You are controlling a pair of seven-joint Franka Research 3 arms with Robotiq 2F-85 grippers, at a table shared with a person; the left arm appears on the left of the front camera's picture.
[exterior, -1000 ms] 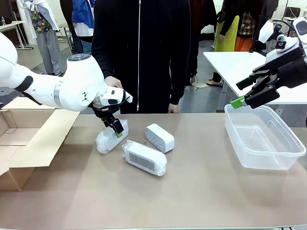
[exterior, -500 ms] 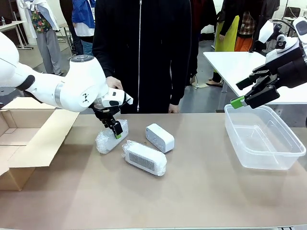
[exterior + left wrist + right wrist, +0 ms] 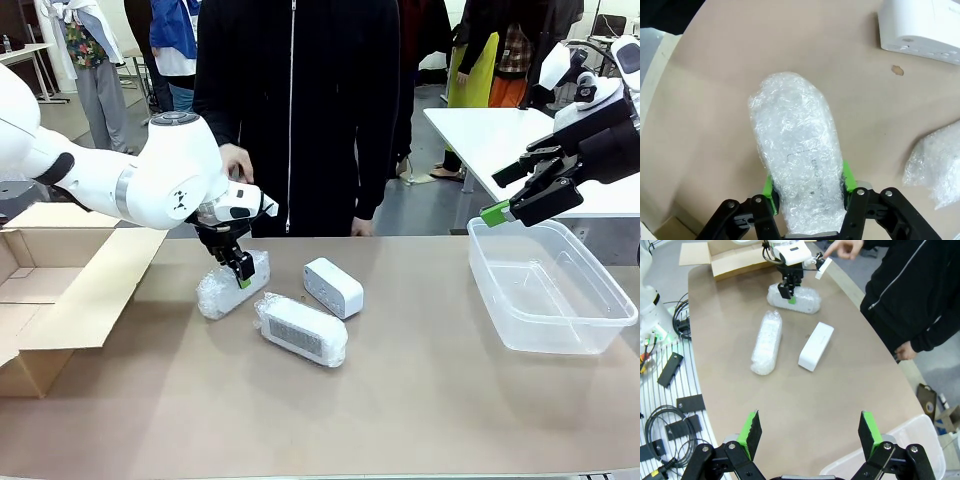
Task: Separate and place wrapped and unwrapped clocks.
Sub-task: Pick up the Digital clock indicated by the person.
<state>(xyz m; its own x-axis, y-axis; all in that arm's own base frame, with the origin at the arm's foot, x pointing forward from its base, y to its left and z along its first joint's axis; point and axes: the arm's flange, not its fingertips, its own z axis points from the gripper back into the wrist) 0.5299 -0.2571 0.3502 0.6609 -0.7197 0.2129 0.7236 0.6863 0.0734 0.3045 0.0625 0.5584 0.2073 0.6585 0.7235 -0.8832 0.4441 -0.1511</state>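
Two wrapped clocks lie left of the table's middle: one (image 3: pixel 225 290) in bubble plastic, and another (image 3: pixel 300 328) showing a grey face. My left gripper (image 3: pixel 241 270) is shut around the middle of the first one; in the left wrist view the green pads (image 3: pixel 769 186) press both sides of that wrapped clock (image 3: pixel 795 145). The unwrapped clock (image 3: pixel 333 287), smooth and white, lies just to its right on the table. My right gripper (image 3: pixel 503 192) hangs open above the bin's near-left corner, nothing between its fingers (image 3: pixel 809 432).
An open cardboard box (image 3: pixel 60 290) stands at the left edge. A clear plastic bin (image 3: pixel 545 285) sits at the right. A person in black stands at the far side, one hand (image 3: pixel 237 160) raised behind my left arm. The near half of the table is bare.
My left gripper's jaws have come together on the wrapped clock, which shifted slightly. The right arm has not moved.
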